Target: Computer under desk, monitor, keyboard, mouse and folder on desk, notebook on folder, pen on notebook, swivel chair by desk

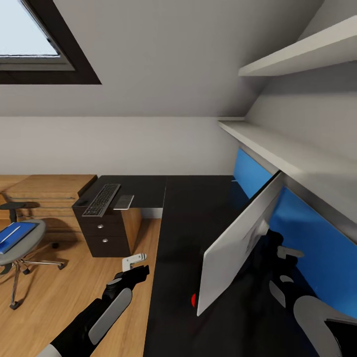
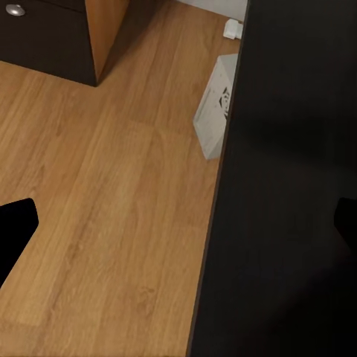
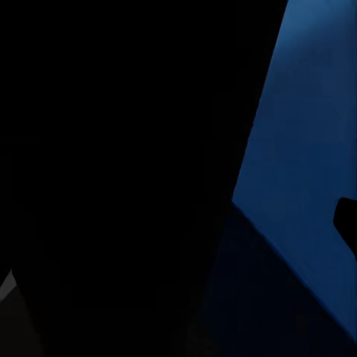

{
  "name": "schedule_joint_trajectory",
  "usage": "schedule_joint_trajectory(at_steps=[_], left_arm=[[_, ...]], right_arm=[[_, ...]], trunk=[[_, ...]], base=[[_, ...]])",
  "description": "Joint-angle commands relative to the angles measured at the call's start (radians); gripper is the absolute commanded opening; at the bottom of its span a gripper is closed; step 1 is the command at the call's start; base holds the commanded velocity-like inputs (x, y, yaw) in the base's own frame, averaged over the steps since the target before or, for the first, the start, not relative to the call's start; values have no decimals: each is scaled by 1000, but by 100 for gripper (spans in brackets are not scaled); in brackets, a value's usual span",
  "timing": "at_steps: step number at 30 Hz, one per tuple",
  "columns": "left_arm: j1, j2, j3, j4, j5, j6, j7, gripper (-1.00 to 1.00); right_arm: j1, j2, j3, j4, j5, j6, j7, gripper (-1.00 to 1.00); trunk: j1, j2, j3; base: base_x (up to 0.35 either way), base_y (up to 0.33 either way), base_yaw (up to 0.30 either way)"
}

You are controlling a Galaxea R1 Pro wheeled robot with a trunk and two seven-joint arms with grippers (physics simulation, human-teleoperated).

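The monitor stands tilted on the black tabletop, close by the blue wall panel. It looks wide, thin, rigid and top-heavy, with a fragile screen, so hold it by the side edges or near the base. The right end effector reaches behind it; I cannot tell its opening or grip. The left end effector hangs open and empty above the floor, beside the tabletop edge.

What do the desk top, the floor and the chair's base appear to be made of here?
Desk: matte black board, likely laminate, with faint soft reflections. Floor: light wood planks, visible grain and seams, satin finish. Swivel chair base: looks like polished metal, shiny grey legs, dark castors.
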Motion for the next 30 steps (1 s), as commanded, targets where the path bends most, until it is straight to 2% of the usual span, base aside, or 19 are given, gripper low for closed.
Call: schedule_joint_trajectory(at_steps=[1, 17, 26, 30], left_arm=[[-2, 1, -3, -2, 5, 2, 7, 100], [-1, 1, -3, -2, 1, 2, 8, 100], [-2, 1, -4, -2, 0, 2, 8, 100], [-1, 1, -4, -2, -1, 2, 8, 100]], right_arm=[[-1, 0, -3, 1, -5, -5, 4, 100], [-1, 0, -3, 2, -4, -5, 8, 100], [-1, 1, -3, 7, 48, -5, 13, 100], [-1, 2, -3, 7, 59, -5, 13, 100]], trunk=[[1, -2, -2], [1, -2, -2], [1, -2, -2], [1, -2, -2]], base=[[0, 0, 0], [0, 0, 0], [0, 0, 0], [0, 0, 0]])
